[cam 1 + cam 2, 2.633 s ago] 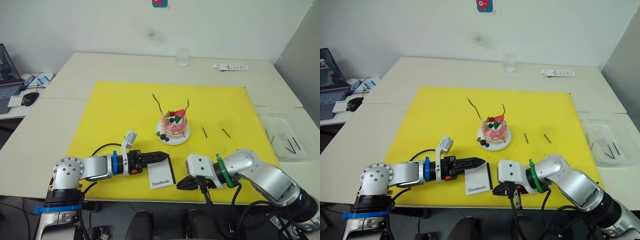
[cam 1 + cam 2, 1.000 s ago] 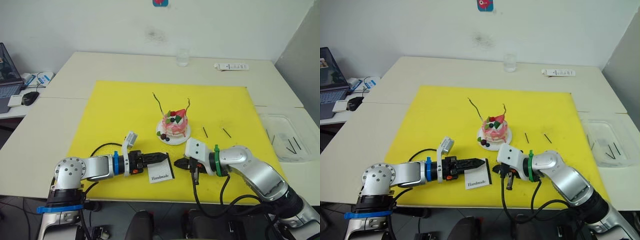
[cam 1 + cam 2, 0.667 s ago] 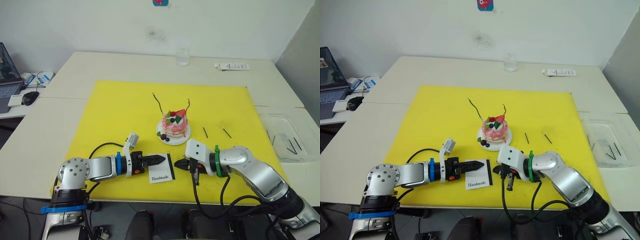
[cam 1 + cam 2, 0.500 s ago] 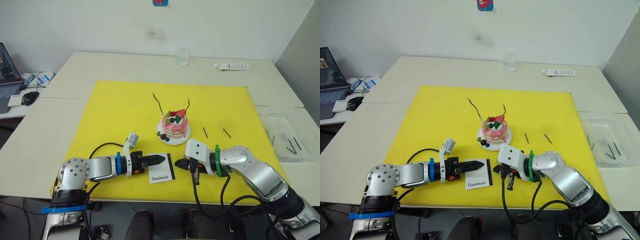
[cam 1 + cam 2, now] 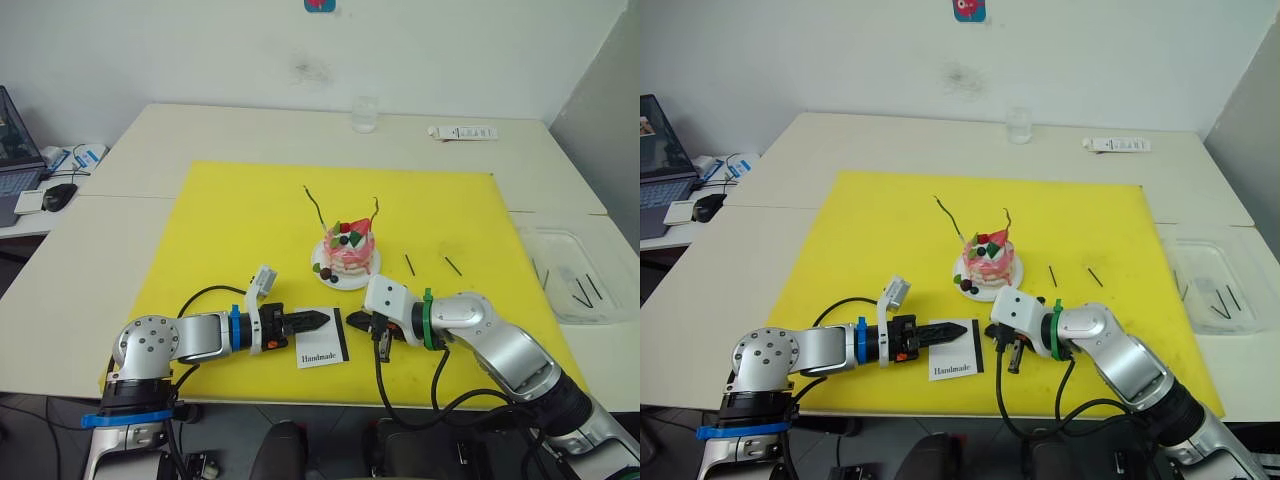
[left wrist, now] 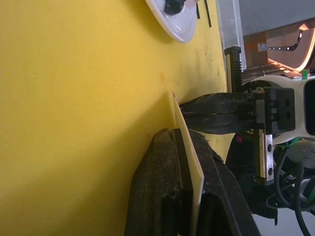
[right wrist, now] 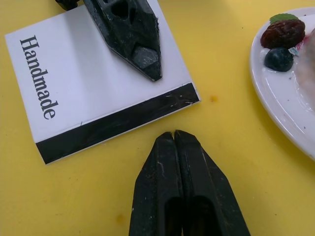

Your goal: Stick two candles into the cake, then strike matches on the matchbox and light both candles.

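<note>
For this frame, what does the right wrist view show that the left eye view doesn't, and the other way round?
Right wrist view: the right gripper with fingers closed, tips just short of the matchbox and its black strip, the readable word Handmade, and dark berries on the plate rim.
Left eye view: two candles standing in the cake, and two matches lying on the yellow mat beside it.
Both: the matchbox clamped by the left gripper.

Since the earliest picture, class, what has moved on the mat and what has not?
The right gripper swung in from the mat's front edge to the matchbox's black strip, fingers shut. The left gripper has closed on the matchbox. Cake and candles unchanged.
</note>
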Motion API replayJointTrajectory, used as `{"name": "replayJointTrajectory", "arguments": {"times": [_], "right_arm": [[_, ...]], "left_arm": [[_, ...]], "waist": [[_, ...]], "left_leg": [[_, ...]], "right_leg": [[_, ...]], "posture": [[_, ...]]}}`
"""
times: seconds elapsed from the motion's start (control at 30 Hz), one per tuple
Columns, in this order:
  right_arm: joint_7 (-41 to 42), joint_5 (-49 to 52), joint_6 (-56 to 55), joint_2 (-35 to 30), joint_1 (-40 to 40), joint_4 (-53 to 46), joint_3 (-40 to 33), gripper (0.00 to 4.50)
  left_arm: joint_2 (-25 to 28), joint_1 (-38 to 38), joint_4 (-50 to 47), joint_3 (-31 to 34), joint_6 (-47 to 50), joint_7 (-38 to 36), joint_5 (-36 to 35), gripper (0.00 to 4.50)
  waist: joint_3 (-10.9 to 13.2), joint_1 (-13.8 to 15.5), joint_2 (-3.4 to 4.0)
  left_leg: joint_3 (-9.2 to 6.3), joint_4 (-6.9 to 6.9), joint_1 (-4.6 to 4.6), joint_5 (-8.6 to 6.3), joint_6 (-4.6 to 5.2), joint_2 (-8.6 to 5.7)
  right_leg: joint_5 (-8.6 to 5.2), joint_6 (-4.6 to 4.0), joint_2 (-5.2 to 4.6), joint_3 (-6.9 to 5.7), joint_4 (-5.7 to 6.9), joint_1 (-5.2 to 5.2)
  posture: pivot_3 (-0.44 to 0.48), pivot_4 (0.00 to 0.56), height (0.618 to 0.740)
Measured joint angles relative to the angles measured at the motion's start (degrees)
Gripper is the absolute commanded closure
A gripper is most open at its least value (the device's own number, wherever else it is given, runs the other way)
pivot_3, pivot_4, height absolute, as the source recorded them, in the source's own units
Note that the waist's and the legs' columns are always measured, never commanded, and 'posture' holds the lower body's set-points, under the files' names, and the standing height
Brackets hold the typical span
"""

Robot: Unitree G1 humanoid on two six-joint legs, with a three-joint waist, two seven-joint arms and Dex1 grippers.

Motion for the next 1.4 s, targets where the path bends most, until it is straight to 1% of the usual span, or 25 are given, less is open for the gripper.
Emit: {"name": "replayJointTrajectory", "arguments": {"times": [0.17,0.3,0.4,0.43,0.53,0.63,0.7,0.8,0.9,0.97,1.17,1.27,1.4], "right_arm": [[0.21,-0.43,-0.1,0.12,0.01,-0.09,-0.1,4.5],[1.28,1.05,0.81,-1.42,0.15,-2.81,-1.98,4.5],[2.78,5.35,4.2,-4.21,1.16,-8.33,-7.62,4.5],[2.88,7.35,5.69,-4.68,1.54,-10.39,-10.42,4.5],[3.15,11.79,8.43,-6.26,2.98,-14.84,-16.11,4.5],[1.71,13.89,9.85,-6.97,5.95,-17.68,-21.01,4.5],[-1.41,14.06,9.99,-6.27,7.96,-18.84,-24.18,4.5],[-7.56,12.81,9.5,-2.97,11.26,-19.36,-27.4,3.89],[-14.13,10.52,7.74,1.47,16.08,-19.28,-28.74,2.93],[-18.4,7.61,5.32,3.57,18.55,-18.17,-27.95,2.29],[-27.32,0.98,-1.12,9.78,19.26,-10.13,-25.14,2.29],[-30.76,-1.07,-2.19,12.88,17.01,-6.38,-24.74,2.29],[-32.43,-2.28,-4.34,15.14,14.73,-3.84,-24.15,2.29]], "left_arm": [[0.01,-0.01,-0.06,0.11,0.06,-0.82,0.39,4.49],[1.85,0.16,-2.04,-0.63,-0.09,-4.49,1.24,4.49],[6.67,0.55,-6.08,-2.23,-1.01,-10.84,2.48,4.49],[8.53,0.59,-7.59,-2.35,-2.14,-13.31,3.17,4.49],[11.78,1.57,-12.43,-4.32,-6.8,-19.18,6.44,4.49],[12.81,3.37,-15.63,-5.31,-10.89,-22.85,9.01,4.49],[12.82,4.48,-17.25,-5.13,-12.43,-23.86,9.12,4.49],[12.84,5.87,-18.98,-4.6,-13.47,-23.81,9.1,4.5],[12.95,6.97,-19.78,-3.86,-13.91,-23.43,9.07,4.5],[12.98,7.39,-19.91,-3.19,-14.06,-22.72,9.07,4.5],[12.97,7.53,-19.94,-2.61,-14.18,-22.04,9.1,4.5],[12.94,7.49,-19.93,-2.63,-14.35,-21.75,9.19,4.5],[12.81,7.44,-19.93,-2.64,-14.41,-21.17,9.18,4.5]], "waist": [[0.0,0.0,0.0],[0.14,-0.02,0.0],[0.28,-0.05,-0.08],[0.28,-0.05,-0.08],[0.29,-0.04,-0.07],[0.28,0.01,-0.07],[0.28,0.03,-0.07],[0.28,0.02,-0.08],[0.28,0.0,-0.08],[0.28,-0.03,-0.07],[0.28,-0.33,-0.06],[0.27,-0.39,-0.06],[0.27,-0.41,-0.05]], "left_leg": [[0.0,0.0,0.0,0.0,0.0,0.0],[0.02,-0.01,-0.06,0.0,0.0,0.0],[0.0,-0.06,-0.33,0.0,-0.02,0.03],[0.0,-0.1,-0.41,0.0,-0.02,0.04],[0.01,-0.34,-0.48,0.0,-0.04,0.02],[0.0,-0.63,-0.57,0.0,-0.04,0.04],[0.0,-0.62,-0.74,0.0,-0.04,0.04],[-0.01,-0.62,-0.87,0.0,-0.04,0.03],[-0.02,-0.63,-0.9,0.0,-0.05,0.04],[0.01,-0.62,-0.89,0.0,-0.05,0.04],[0.07,-0.56,-0.85,0.0,-0.05,0.04],[0.09,-0.52,-0.84,0.01,-0.05,0.04],[0.06,-0.52,-0.86,0.01,-0.05,0.08]], "right_leg": [[0.0,0.0,0.0,0.0,0.0,0.0],[0.0,-0.01,0.0,0.0,-0.01,-0.06],[-0.02,-0.03,0.03,-0.02,-0.06,-0.3],[-0.03,-0.04,0.03,-0.02,-0.09,-0.39],[-0.06,-0.02,0.02,-0.03,-0.31,-0.44],[-0.05,-0.01,0.02,-0.08,-0.72,-0.43],[-0.06,0.01,0.01,-0.09,-0.8,-0.52],[-0.09,0.07,0.02,-0.09,-0.78,-0.64],[-0.11,0.09,0.02,-0.11,-0.74,-0.69],[-0.11,0.09,0.03,-0.09,-0.72,-0.7],[-0.03,0.12,0.07,-0.01,-0.64,-0.71],[0.01,0.13,0.1,0.03,-0.62,-0.71],[0.01,0.13,0.18,0.02,-0.62,-0.71]], "posture": [[0.0,0.15,0.74],[0.0,0.15,0.74],[0.0,0.15,0.74],[0.0,0.15,0.74],[0.0,0.15,0.74],[0.0,0.15,0.74],[0.0,0.15,0.74],[0.0,0.15,0.74],[0.0,0.15,0.74],[0.0,0.15,0.74],[0.0,0.15,0.74],[0.0,0.15,0.74],[0.0,0.15,0.74]]}}
